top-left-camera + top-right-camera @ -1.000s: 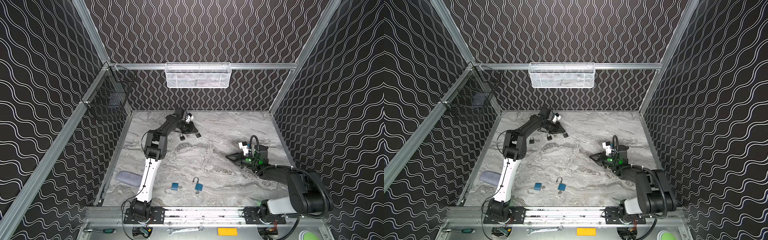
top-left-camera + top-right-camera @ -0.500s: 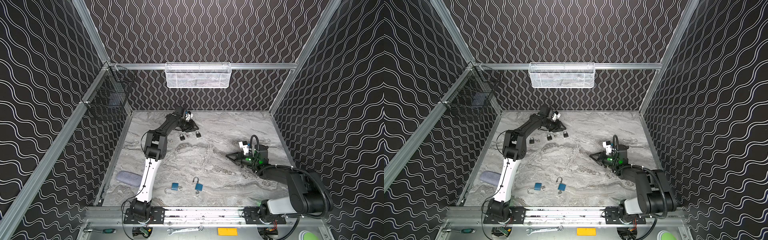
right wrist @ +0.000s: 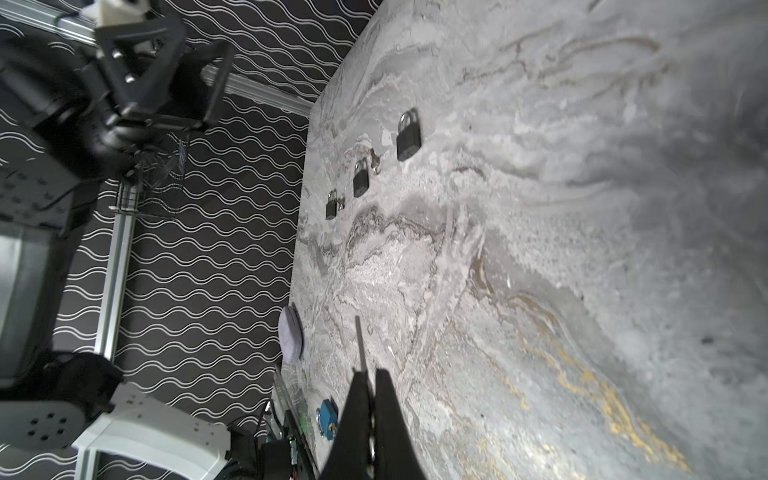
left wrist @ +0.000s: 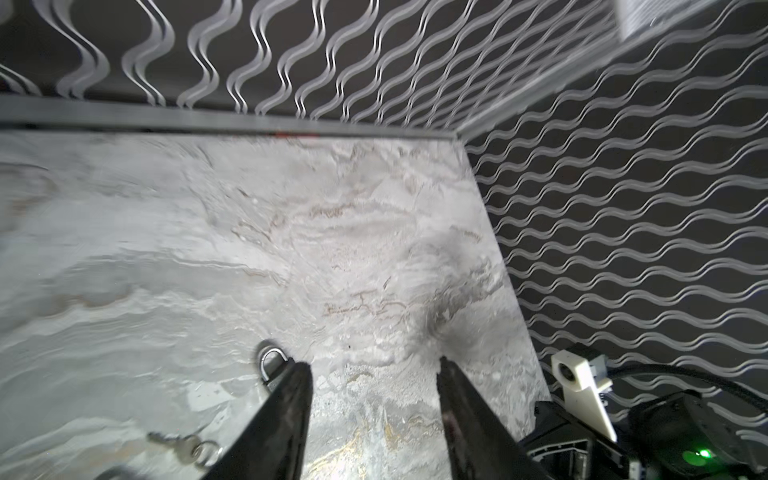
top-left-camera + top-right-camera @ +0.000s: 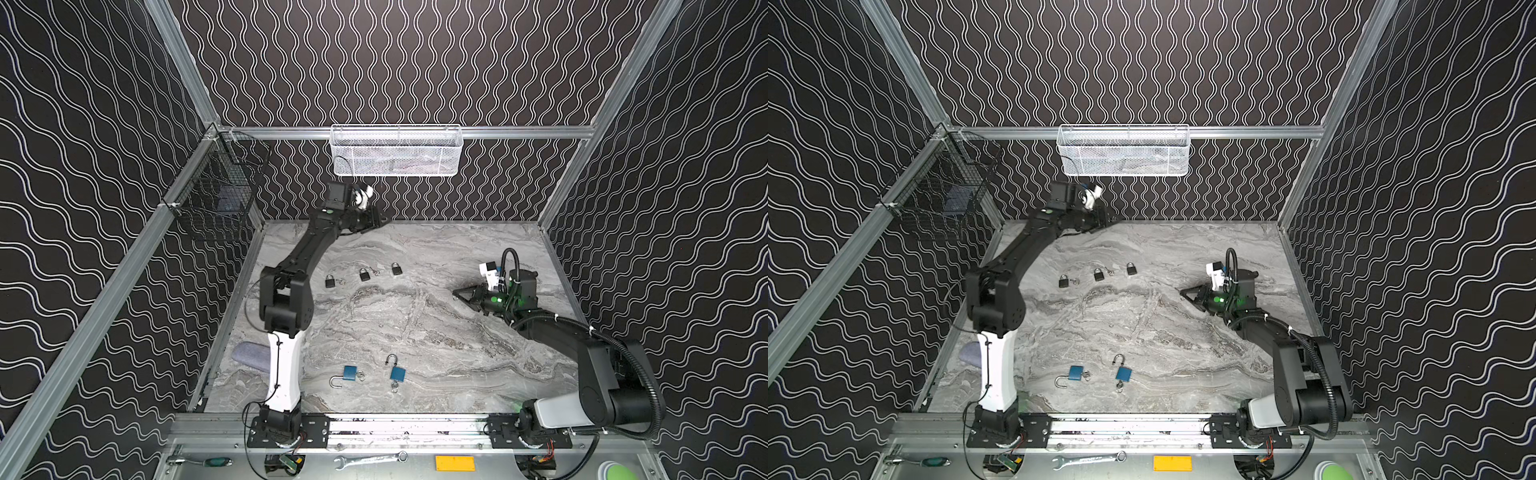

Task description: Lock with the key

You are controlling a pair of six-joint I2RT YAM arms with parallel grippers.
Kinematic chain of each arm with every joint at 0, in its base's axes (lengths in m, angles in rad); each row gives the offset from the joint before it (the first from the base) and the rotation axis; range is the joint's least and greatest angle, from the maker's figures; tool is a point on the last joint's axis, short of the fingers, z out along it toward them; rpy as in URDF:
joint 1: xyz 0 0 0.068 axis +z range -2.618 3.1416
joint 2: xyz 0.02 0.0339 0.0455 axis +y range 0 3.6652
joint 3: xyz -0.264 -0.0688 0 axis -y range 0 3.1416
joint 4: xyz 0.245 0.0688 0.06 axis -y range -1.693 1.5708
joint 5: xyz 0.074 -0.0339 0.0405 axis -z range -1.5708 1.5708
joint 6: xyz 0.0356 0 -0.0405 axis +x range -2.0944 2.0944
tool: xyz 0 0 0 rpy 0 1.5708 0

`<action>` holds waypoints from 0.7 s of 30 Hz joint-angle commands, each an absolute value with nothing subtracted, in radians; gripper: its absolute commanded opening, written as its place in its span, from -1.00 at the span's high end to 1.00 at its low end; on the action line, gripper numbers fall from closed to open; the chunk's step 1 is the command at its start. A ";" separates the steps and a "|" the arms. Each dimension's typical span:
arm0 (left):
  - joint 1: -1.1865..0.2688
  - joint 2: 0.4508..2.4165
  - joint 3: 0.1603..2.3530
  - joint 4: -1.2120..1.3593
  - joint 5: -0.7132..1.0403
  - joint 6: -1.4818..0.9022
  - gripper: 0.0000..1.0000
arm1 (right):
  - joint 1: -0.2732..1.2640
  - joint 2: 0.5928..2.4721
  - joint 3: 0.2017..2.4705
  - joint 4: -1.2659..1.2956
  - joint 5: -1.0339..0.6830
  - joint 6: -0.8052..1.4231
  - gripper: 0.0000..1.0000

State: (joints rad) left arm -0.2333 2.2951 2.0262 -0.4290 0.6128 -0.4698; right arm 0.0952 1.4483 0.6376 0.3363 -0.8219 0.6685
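Note:
Three small black padlocks point(image 5: 329, 281) point(image 5: 364, 274) point(image 5: 396, 269) lie in a row on the marble table, shackles toward the back wall, with loose keys beside two of them. My left gripper point(image 5: 374, 220) hangs open above them near the back wall; in the left wrist view its jaws point(image 4: 372, 363) are empty, with one black padlock point(image 4: 272, 365) and a ringed key point(image 4: 187, 446) below. My right gripper point(image 3: 371, 372) is shut on a key point(image 3: 360, 340) whose thin blade sticks out past the fingertips. It hovers low at mid-right point(image 5: 457, 293). Two blue padlocks point(image 5: 350, 372) point(image 5: 397, 372) lie near the front with shackles open.
A white mesh basket point(image 5: 395, 151) hangs on the back wall and a black wire basket point(image 5: 220, 195) on the left rail. A grey pad point(image 5: 250, 356) lies by the left arm's base. A wrench point(image 5: 370, 459) rests on the front frame.
My left gripper has opened, let go of the rightmost black padlock and risen toward the back wall. The right arm has risen a little and shifted with the key.

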 commanded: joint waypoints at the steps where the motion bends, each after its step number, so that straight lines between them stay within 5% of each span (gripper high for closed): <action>1: -0.215 2.222 1.994 -0.372 0.576 -0.494 -0.14 | 0.095 1.461 0.710 0.249 -0.796 0.595 1.00; 8: -0.168 2.020 1.889 -0.398 0.528 -0.467 -0.32 | 0.105 1.523 0.874 0.171 -0.773 0.552 1.00; 11: -0.146 1.930 1.843 -0.440 0.478 -0.441 -0.60 | 0.113 1.559 0.931 0.149 -0.757 0.541 1.00; 21: -0.114 1.589 1.596 -0.569 0.195 -0.398 -0.84 | 0.192 1.734 1.155 0.078 -0.641 0.506 1.00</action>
State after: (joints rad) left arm -0.1158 1.6493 1.6440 -0.5159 0.3313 -0.4183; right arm 0.1734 1.7008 1.1072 0.1181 -0.6964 0.5331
